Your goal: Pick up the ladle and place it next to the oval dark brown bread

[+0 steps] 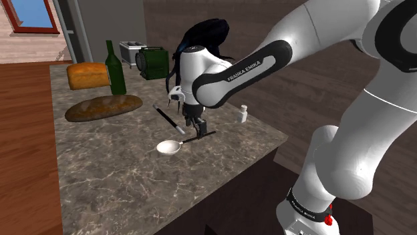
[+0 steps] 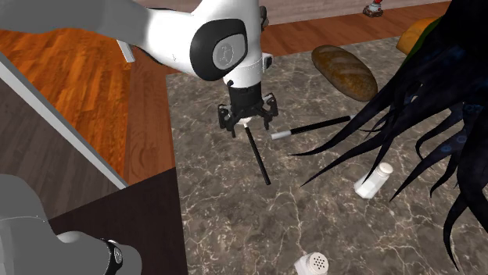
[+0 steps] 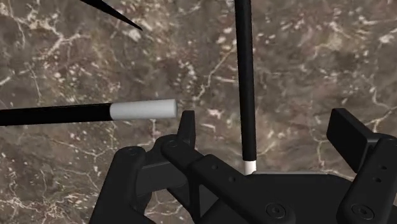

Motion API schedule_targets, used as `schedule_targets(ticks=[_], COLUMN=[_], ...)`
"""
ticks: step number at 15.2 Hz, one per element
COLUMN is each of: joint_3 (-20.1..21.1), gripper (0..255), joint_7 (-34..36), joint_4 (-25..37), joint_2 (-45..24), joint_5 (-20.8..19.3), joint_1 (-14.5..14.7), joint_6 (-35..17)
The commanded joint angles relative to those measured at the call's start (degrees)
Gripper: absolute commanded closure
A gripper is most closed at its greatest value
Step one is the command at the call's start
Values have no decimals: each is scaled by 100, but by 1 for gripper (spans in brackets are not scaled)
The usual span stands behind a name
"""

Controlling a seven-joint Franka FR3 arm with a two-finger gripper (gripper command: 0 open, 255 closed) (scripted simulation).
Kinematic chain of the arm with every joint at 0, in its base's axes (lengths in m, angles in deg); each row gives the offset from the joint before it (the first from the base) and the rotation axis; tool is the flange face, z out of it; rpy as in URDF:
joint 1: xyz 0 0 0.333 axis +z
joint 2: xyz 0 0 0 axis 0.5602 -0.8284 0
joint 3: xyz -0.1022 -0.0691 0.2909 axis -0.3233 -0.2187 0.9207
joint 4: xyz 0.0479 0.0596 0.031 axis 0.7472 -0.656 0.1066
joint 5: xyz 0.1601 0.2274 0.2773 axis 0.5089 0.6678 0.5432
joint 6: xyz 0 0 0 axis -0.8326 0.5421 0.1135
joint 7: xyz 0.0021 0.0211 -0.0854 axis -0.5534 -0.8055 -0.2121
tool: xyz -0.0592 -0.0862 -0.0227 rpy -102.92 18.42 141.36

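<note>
Shoulder view: gripper (image 1: 198,127) spread wide, holding nothing, just over ladle (image 1: 177,145). Green bottle (image 1: 115,67) well behind ladle, insides hidden.

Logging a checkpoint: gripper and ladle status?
Gripper open over ladle, nothing held. Ladle flat on counter, apart from oval bread. Black-handled utensil lies between them.

Shoulder view oblique, high; second faces it, nearer; both share countertop (image 1: 120,175).
</note>
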Motion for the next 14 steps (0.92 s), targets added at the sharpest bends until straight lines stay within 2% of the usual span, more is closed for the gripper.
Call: schedule_targets(ticks=[1, 8, 14], joint_3=[36, -8, -8], gripper=[0, 0, 0], joint_7=[-202, -137, -137], joint_4=[16, -191, -191], joint_2=[-180, -578, -578], joint_5=[-67, -178, -178], joint_1=[58, 3, 3], joint_6=[-204, -811, -811])
